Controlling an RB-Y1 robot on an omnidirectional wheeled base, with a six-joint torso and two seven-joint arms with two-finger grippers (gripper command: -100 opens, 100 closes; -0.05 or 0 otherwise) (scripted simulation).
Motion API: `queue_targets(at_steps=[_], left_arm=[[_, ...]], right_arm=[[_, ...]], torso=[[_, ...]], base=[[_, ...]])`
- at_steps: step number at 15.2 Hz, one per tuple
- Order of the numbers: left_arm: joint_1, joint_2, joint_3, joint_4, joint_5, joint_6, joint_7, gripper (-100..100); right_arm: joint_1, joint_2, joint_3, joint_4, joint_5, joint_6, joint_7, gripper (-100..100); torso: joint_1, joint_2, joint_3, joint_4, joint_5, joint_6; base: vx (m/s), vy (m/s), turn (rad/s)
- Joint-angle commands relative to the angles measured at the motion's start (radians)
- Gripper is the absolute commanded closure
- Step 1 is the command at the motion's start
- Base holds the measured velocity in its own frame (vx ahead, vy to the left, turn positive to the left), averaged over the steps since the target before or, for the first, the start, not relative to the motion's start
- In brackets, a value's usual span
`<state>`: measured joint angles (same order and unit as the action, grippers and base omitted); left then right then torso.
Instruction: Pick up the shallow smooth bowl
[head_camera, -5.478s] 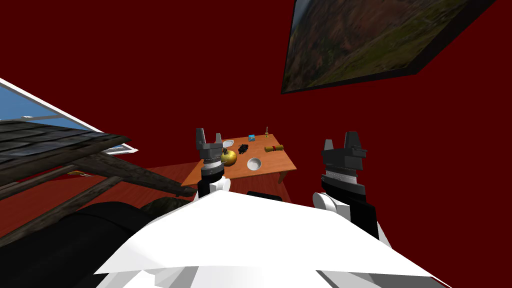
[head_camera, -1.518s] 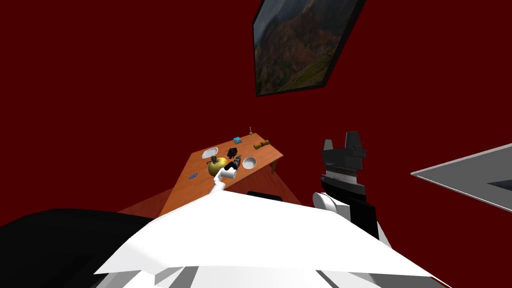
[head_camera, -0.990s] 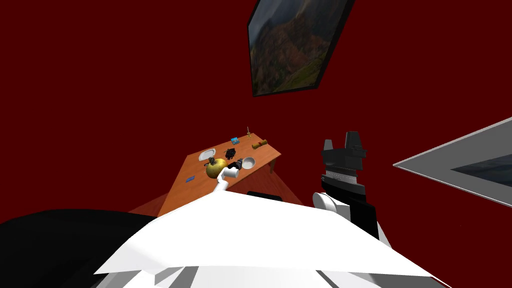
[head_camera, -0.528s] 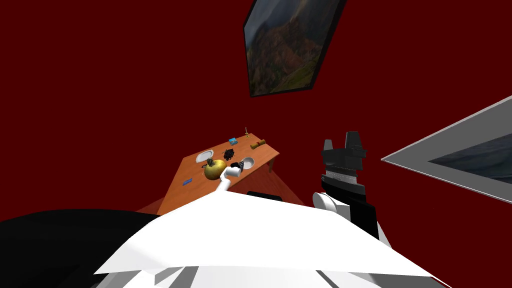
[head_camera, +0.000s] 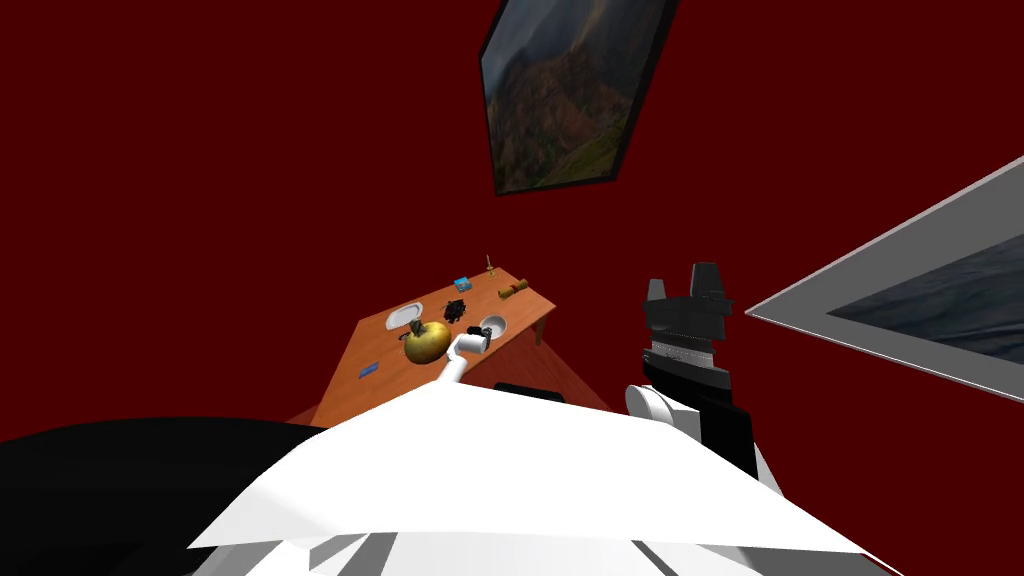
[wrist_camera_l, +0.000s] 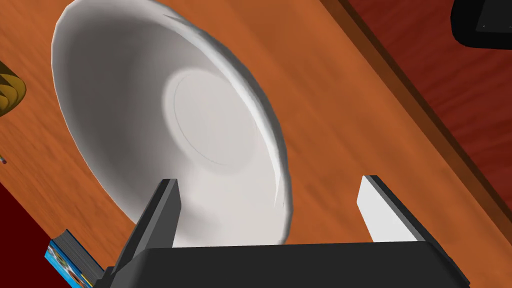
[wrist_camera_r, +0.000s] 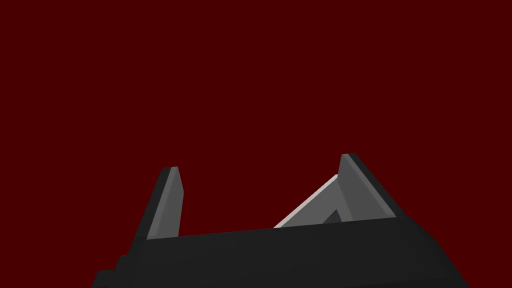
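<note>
The shallow bowl (wrist_camera_l: 200, 125) is plain white and smooth. It is round, with a flat circular base and a thin flared rim. It sits near the edge of the orange-brown, wood-grained surface (wrist_camera_l: 350, 125), close to a glossy golden round object (head_camera: 427, 342) with a short stem. The left end effector (wrist_camera_l: 268, 181) hangs close over the bowl with its blades apart, the rim between them. One blade is over the inner wall, the other over bare wood outside; it may be touching, but I cannot tell. The right end effector (wrist_camera_r: 259, 163) is raised well away from the surface, its blades also apart.
</note>
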<state>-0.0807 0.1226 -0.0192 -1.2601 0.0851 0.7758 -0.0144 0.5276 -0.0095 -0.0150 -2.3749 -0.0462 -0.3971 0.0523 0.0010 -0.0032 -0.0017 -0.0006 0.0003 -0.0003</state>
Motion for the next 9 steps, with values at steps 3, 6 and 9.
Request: queue_targets(at_steps=[3,6,9], left_arm=[[-0.007,-0.005,0.002,0.062,-0.005,-0.060,0.000,-100],[-0.005,-0.004,0.001,0.049,-0.004,-0.048,0.000,100],[-0.003,-0.001,-0.001,0.052,-0.007,-0.043,-0.005,100]], right_arm=[[0.000,0.000,0.000,0.000,0.000,0.000,0.000,0],[0.000,0.000,0.000,0.000,0.000,0.000,0.000,0],[0.000,0.000,0.000,0.000,0.000,0.000,0.000,0]], torso=[[0.000,-0.002,-0.001,0.000,0.000,0.000],[0.000,0.000,0.000,0.000,0.000,0.000],[0.001,0.002,0.002,0.003,0.002,-0.001]], base=[[0.054,0.008,-0.011],[0.015,0.004,-0.002],[0.000,0.001,-0.007]])
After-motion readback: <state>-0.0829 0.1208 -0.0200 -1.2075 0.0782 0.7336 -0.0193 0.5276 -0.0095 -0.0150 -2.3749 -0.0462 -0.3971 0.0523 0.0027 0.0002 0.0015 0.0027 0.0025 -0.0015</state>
